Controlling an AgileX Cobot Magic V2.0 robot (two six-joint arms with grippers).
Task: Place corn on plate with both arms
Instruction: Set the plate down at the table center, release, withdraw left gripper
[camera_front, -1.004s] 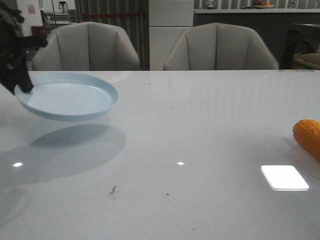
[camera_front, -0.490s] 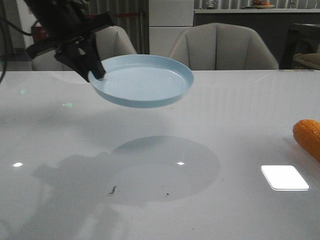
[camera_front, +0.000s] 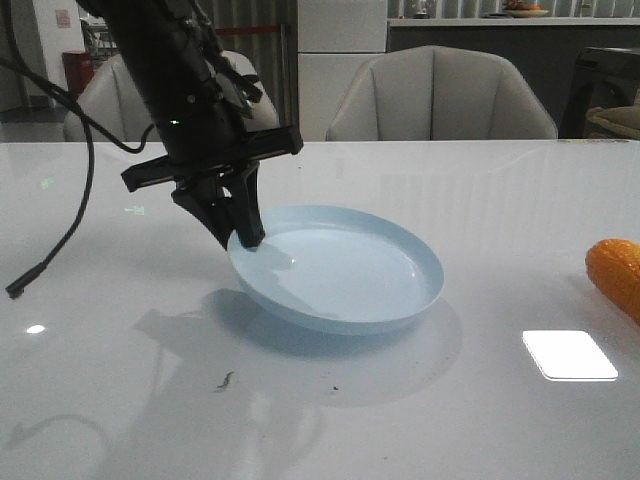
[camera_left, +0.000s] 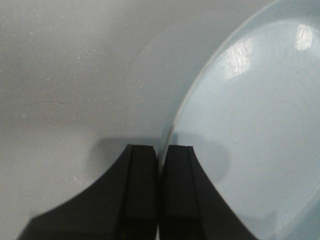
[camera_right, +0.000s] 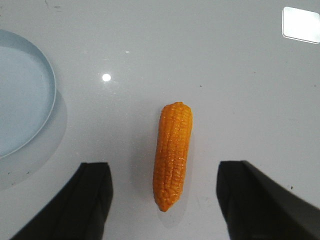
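The pale-blue plate (camera_front: 340, 272) is at the middle of the white table, low and tilted, its right side down near the tabletop. My left gripper (camera_front: 247, 238) is shut on the plate's left rim; in the left wrist view the two black fingers pinch the rim (camera_left: 172, 131). The orange-yellow corn (camera_right: 173, 154) lies on the table at the right edge of the front view (camera_front: 618, 274). My right gripper (camera_right: 162, 187) is open above the corn, its fingers wide on either side of the tapered end. The plate's edge also shows in the right wrist view (camera_right: 25, 95).
Two grey chairs (camera_front: 440, 95) stand behind the table's far edge. A black cable (camera_front: 60, 240) hangs from the left arm in the air above the table at the left. A bright light reflection (camera_front: 569, 355) lies on the table near the corn.
My left arm has carried the plate from the far left to the table's middle and lowered it close to the tabletop. The corn has not moved.
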